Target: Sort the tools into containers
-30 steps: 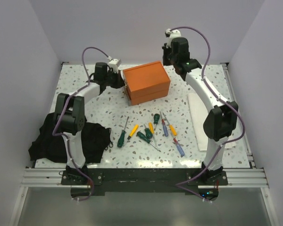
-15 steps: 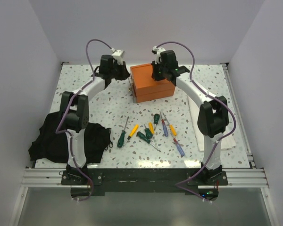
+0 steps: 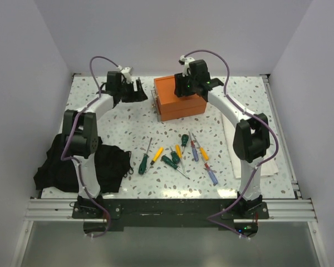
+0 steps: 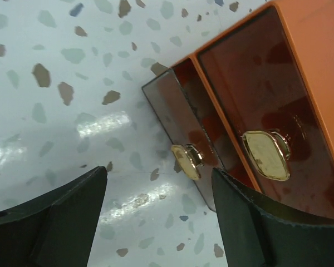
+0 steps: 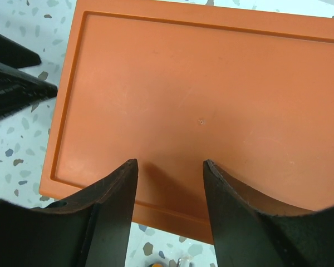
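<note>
Orange drawer box (image 3: 180, 103): stood at 12 o'clock on the desk (image 3: 128, 125), with its drawer end turned toward 9 o'clock so that the drawers face the left arm. Two dark translucent drawers are shown in the left wrist view, each fitted with a brass knob. The lower drawer (image 4: 170, 114) is drawn out slightly and the upper drawer (image 4: 250, 83) sits flush. Left gripper (image 3: 139, 92): held just beside the drawer end at its 9 o'clock, jaws spread wide, nothing held. The lower knob (image 4: 186, 162) lies ahead between the fingers, which is judged a line-up for pulling that drawer. Right gripper (image 3: 182, 89): set over the box's top face, jaws apart and empty. Contact with the surface cannot be told, but the pose is judged a brace against the pull. Screwdrivers (image 3: 178, 154): about ten, with green, yellow and red-and-blue handles, scattered loose toward 6 o'clock from the box and well apart from it, none yet in a container. Black cloth (image 3: 61, 164): heaped at 8 o'clock. White towel (image 3: 229, 130): laid flat at 3 o'clock.
</note>
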Robot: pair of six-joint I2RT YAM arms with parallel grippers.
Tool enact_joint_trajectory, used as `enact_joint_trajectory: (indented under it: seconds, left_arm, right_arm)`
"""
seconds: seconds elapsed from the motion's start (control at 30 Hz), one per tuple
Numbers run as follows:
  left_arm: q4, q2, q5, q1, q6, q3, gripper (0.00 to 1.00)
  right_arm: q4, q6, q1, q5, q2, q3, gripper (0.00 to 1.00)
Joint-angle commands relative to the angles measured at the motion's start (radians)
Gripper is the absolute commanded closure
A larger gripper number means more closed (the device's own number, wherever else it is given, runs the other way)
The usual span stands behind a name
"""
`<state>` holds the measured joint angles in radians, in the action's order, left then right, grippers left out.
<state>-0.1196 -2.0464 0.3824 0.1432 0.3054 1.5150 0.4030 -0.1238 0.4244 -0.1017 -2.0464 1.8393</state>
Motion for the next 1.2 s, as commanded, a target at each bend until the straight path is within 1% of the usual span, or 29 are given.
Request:
enact_joint_trajectory:
  seconds: [0.0,0.13,0.33,0.6,0.67,0.73,0.77,0.83,0.87,1.17]
  left_arm:
    - [0.038,-0.053,0.087,0.033,0.04,0.062,0.19]
    - [0.015,-0.1,0.052,0.048,0.054,0.086,0.2]
    - [0.017,-0.113,0.018,0.059,0.072,0.07,0.23]
    - [0.018,-0.135,-0.036,0.101,0.072,0.066,0.23]
    - [-0.023,-0.136,-0.12,0.108,0.077,0.076,0.23]
    - [-0.072,-0.136,-0.224,0.113,0.078,0.086,0.23]
    - [-0.084,-0.135,-0.25,0.113,0.072,0.086,0.23]
    - [-0.11,-0.132,-0.318,0.11,0.049,0.093,0.22]
    - [-0.117,-0.13,-0.324,0.107,0.044,0.091,0.22]
    - [-0.144,-0.038,-0.336,0.006,0.024,0.019,0.22]
  right_arm:
    - [-0.001,-0.008,0.002,-0.012,0.018,-0.02,0.44]
    - [-0.003,-0.002,0.004,0.005,0.025,-0.035,0.44]
    - [-0.003,0.007,0.005,0.016,0.028,-0.043,0.43]
    - [-0.001,0.016,0.007,0.054,0.017,-0.063,0.42]
    - [-0.001,0.026,0.008,0.094,0.015,-0.071,0.43]
    - [0.003,0.033,0.008,0.187,0.012,-0.071,0.43]
    - [0.005,0.044,0.008,0.224,0.005,-0.069,0.43]
    - [0.002,0.056,0.008,0.324,-0.006,-0.066,0.42]
    - [0.003,0.062,0.005,0.345,-0.015,-0.063,0.42]
    - [0.036,0.033,-0.035,0.356,-0.06,-0.077,0.42]
